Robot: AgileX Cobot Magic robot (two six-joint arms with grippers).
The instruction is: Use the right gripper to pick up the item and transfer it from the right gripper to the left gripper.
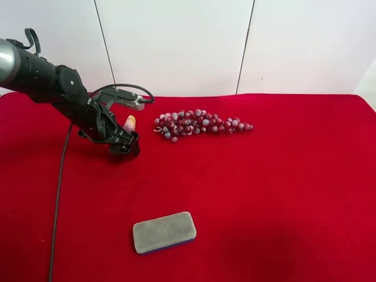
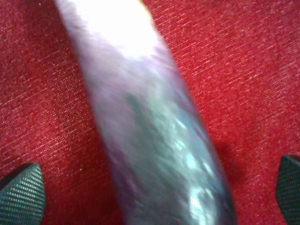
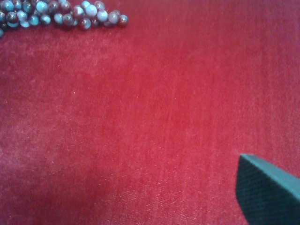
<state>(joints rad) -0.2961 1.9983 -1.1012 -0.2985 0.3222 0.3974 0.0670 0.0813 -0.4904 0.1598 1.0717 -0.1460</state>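
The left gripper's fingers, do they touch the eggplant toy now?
Apart. In the left wrist view both fingertips stand wide of the eggplant toy, with red cloth showing between.

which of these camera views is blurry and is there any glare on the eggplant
Left wrist view: the eggplant toy fills the frame, smeared and out of focus, its pale end washed out to white glare, while the red cloth stays sharp. Right wrist view: slightly soft, grapes tinted bluish. Exterior high view: sharp, evenly lit, soft shadows.
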